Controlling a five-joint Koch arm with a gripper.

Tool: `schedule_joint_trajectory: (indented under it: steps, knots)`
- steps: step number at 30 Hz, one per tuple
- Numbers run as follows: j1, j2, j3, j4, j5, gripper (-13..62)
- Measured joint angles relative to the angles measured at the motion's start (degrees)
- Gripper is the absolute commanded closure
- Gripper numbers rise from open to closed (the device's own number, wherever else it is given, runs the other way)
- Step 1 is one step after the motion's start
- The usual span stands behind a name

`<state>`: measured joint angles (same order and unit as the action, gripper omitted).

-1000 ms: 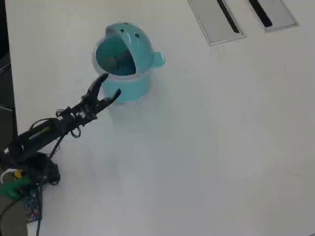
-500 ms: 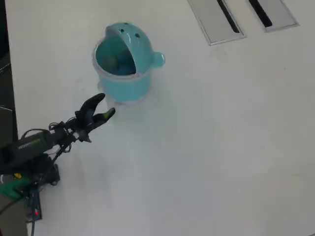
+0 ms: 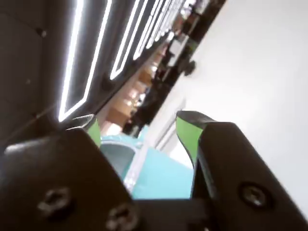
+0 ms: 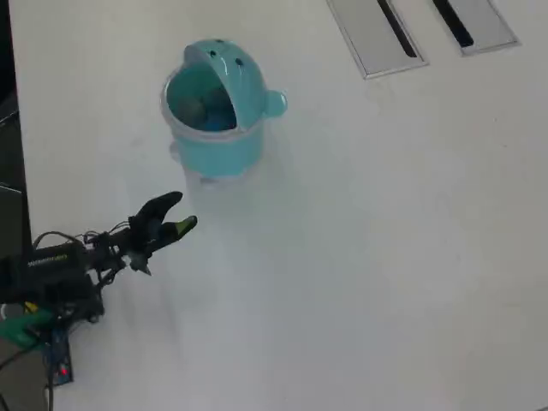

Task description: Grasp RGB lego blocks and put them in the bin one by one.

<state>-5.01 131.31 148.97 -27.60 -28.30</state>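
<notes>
Pincer open, holds nothing, near the bin | table white, no blocks lying on it | bin blue, lid up | blocks look to be inside, colours unclear | job seems nearly or fully done

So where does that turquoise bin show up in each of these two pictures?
Overhead view: the bin stands upper left on the white table, lid flipped open, apart from the claw.
Wrist view: its turquoise wall fills the lower middle, seen between the claw's green-tipped fingers.
Shared landmark: the green fingertip, visible in both views.
</notes>
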Motion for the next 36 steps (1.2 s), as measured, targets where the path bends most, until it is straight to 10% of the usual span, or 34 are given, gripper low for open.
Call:
schedule_joint_trajectory:
  steps: [36]
  knots:
    - [3.78,0.00,27.86,-27.42,4.57,19.4]
